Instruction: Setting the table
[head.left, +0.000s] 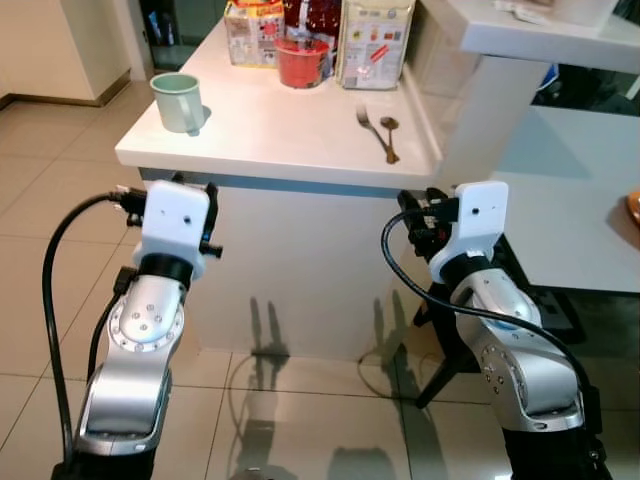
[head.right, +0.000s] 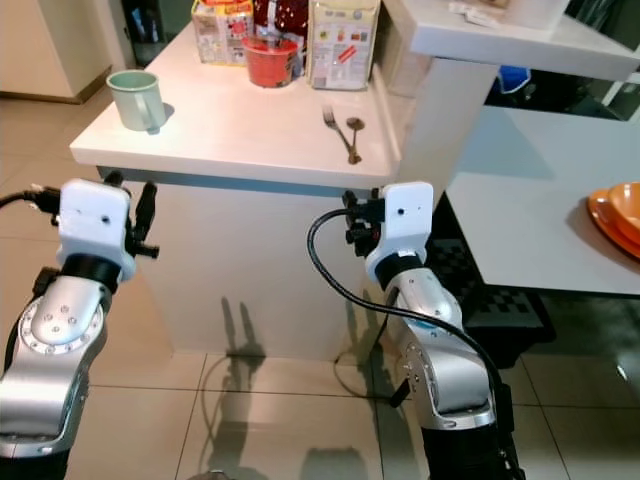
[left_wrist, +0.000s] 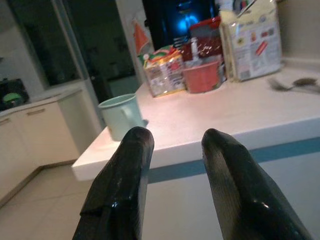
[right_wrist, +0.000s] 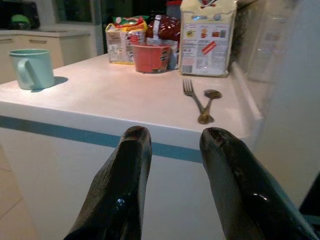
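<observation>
Task looks barely started, judging by layout. Fork (head.left: 366, 121) and spoon (head.left: 390, 137) lie side by side, touching or nearly so, near the right front corner of the white counter (head.left: 280, 120); pale green mug (head.left: 179, 102) stands upright near the left front corner, well apart from them. Red bowl (head.left: 302, 62) and food packages (head.left: 375, 42) sit at the back edge. Orange plates (head.right: 617, 217) are on the lower white table (head.right: 520, 220) to the right, so that's probably the table to set; nothing else visible on it from here.

Both arms are raised in front of the counter, above its top edge, holding nothing. Left gripper (left_wrist: 172, 145) has fingers parted and empty, pointing towards the mug. Right gripper (right_wrist: 175, 142) likewise spread and empty, lined up roughly with the fork and spoon.

Clearances: counter front edge overhangs just ahead of both grippers, but they are high enough to go forward over it. A raised lip and wall run right beside the cutlery, so little room on that side. Open counter between mug and cutlery. Something dark on the floor by the right arm, can't tell what.
</observation>
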